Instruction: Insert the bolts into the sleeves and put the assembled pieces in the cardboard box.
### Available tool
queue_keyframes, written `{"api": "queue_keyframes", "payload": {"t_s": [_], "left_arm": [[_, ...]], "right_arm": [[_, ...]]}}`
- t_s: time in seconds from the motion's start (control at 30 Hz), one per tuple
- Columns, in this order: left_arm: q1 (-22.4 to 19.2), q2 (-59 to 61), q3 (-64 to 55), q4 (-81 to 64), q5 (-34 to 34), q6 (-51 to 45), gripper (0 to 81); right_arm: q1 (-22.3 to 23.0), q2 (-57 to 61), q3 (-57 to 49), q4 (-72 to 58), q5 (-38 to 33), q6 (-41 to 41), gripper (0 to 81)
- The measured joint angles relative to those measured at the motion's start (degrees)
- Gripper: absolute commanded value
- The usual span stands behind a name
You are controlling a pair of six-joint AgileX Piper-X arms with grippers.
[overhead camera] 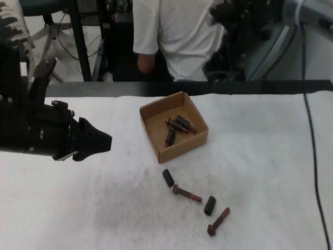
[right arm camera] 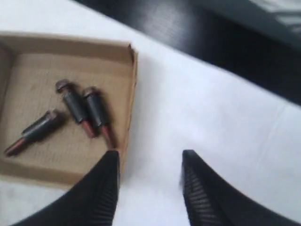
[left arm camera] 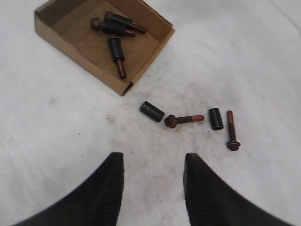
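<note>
Bolts (left arm camera: 184,119) lie beside loose sleeves (left arm camera: 152,111) (still unjoined); left gripper (left arm camera: 154,159) and right gripper (right arm camera: 150,154) gape wide, empty, seemingly ready to pick.

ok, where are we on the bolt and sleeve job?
Done: three assembled pieces lie in the cardboard box. In hand: nothing. The left gripper and the right gripper are both open and empty. Left: two bolts and two sleeves lie loose and unassembled on the white bench cover, so two more pairs need joining and boxing.
</note>
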Motion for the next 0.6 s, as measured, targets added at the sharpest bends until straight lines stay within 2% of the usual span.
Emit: {"api": "queue_keyframes", "payload": {"t_s": [0.07,0.1,0.2,0.3,0.43,0.6], "left_arm": [[-0.4,0.0,0.0,-0.6,-0.7,0.0,38.9],[-1.1,0.0,0.0,-1.2,-0.9,-0.2,38.9],[-3.4,0.0,0.0,-2.2,-1.3,-1.1,38.9],[-6.2,0.0,0.0,-2.3,-1.7,-2.5,38.9],[-9.6,0.3,0.0,-2.3,-3.8,-3.8,38.9],[-12.0,2.4,0.0,-1.7,-6.1,-4.5,38.9]], "right_arm": [[-1.5,-0.2,0.0,5.0,-3.3,0.2,40.3],[-2.1,-0.4,0.0,6.6,-10.4,0.2,39.1],[-2.7,-1.9,0.1,9.5,-22.0,0.3,32.3],[-2.7,-4.3,0.1,10.1,-27.4,0.4,28.8],[-2.1,-14.0,0.1,12.1,-30.5,-2.7,28.8],[-1.9,-22.6,-0.2,17.0,-29.6,-5.2,28.8]]}}
